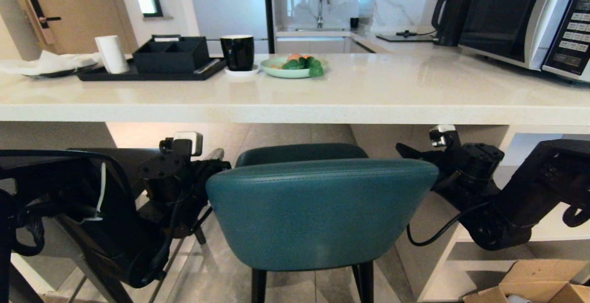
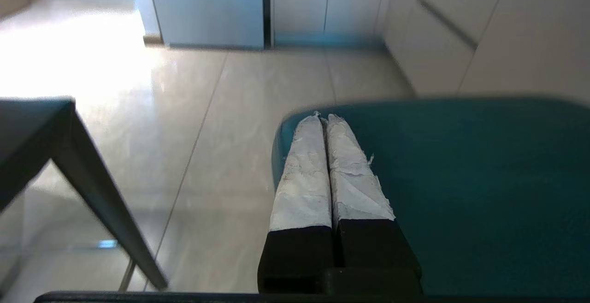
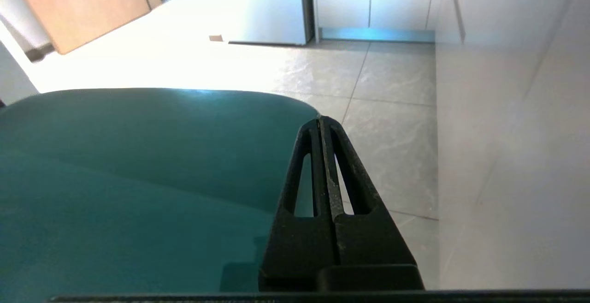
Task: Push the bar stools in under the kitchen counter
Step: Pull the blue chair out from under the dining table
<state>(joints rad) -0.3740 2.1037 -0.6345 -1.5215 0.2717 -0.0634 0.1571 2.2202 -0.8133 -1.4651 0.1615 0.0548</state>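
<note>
Pushing: teal leather bar stool with curved rounded back [image 1: 318, 210], centred below the front edge of the glossy white slab kitchen counter [image 1: 322, 104], seat partly under it.
Dark grey stool [image 1: 69, 174]: far left, below the counter's front edge, mostly masked by the left arm.
Left gripper [image 2: 326, 121]: white-wrapped fingers [image 2: 304, 174] pressed together, holding nothing, tips over the teal seat's left edge.
Right gripper [image 3: 320, 121]: black fingers closed tight, empty, at the seat's right edge.
Doing it well: press evenly on both sides, keep the stool square to the counter edge, go slowly to spare the thin black legs [image 1: 258, 287].
Hidden: actual contact with the backrest unclear; stool feet cut off; remaining depth under the counter hard to judge.
</note>
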